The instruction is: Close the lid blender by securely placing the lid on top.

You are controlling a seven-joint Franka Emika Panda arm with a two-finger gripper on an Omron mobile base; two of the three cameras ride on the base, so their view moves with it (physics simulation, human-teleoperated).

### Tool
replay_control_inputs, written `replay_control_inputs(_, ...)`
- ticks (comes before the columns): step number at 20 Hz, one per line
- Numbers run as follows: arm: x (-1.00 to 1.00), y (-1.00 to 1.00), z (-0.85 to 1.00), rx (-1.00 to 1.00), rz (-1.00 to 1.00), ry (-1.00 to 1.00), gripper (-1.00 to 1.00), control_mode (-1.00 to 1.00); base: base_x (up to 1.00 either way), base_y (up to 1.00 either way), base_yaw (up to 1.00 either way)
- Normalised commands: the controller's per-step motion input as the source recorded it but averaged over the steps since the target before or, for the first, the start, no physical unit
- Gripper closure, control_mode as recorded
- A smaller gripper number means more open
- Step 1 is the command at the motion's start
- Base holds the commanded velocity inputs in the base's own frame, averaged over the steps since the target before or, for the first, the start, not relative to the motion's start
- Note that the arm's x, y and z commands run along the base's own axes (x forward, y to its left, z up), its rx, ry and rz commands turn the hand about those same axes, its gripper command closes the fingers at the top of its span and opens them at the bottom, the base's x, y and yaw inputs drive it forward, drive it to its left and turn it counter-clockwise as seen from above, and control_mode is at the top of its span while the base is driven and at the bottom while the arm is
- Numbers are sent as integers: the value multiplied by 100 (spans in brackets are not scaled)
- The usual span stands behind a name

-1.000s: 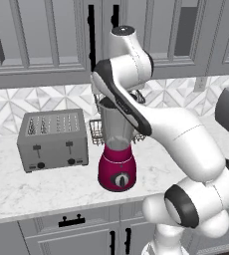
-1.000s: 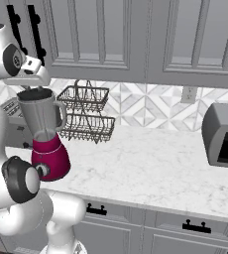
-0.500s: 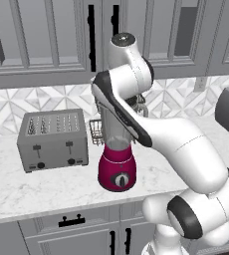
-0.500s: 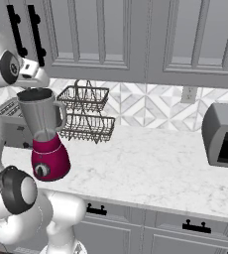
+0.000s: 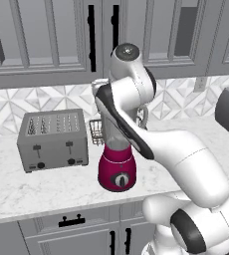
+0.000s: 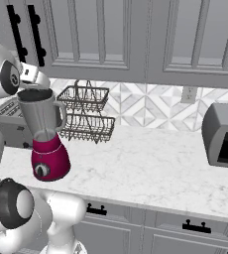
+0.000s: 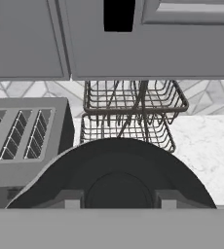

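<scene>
Left base view: one blender [image 5: 117,172] stands on the marble counter [image 5: 17,191], its magenta base with the round dial facing forward and its jar mostly hidden behind the white arm. One four-slot toaster [image 5: 53,139] sits just to its left, apart from it. One wire basket rack [image 5: 96,130] peeks out between toaster and blender, against the tiled wall.

Right base view: the same single blender [image 6: 44,136] shows its clear grey jar, the dark lid on its mouth, with nothing visible inside. The two-tier wire rack [image 6: 85,115] stands behind and to the right; both baskets look bare. One dark grey appliance [image 6: 224,135] sits far right on the counter.

Hand view: one black round lid [image 7: 116,177] fills the lower middle, close under the camera, with the toaster [image 7: 24,133] left and the rack [image 7: 133,112] behind. Whether the claw holds the lid or how wide it stands, I cannot tell.
</scene>
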Motion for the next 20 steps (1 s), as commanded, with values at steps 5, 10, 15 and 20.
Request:
replay_control_inputs(5, 21, 0, -1, 5, -6, -6, 100, -100, 0, 0, 0)
replay_control_inputs(10, 8, 0, -23, 5, -1, -1, 100, -100, 0, 0, 0)
replay_control_inputs(15, -12, 0, -18, 0, 0, -5, 100, -100, 0, 0, 0)
replay_control_inputs(20, 0, 0, -14, 0, 0, -3, 100, -100, 0, 0, 0)
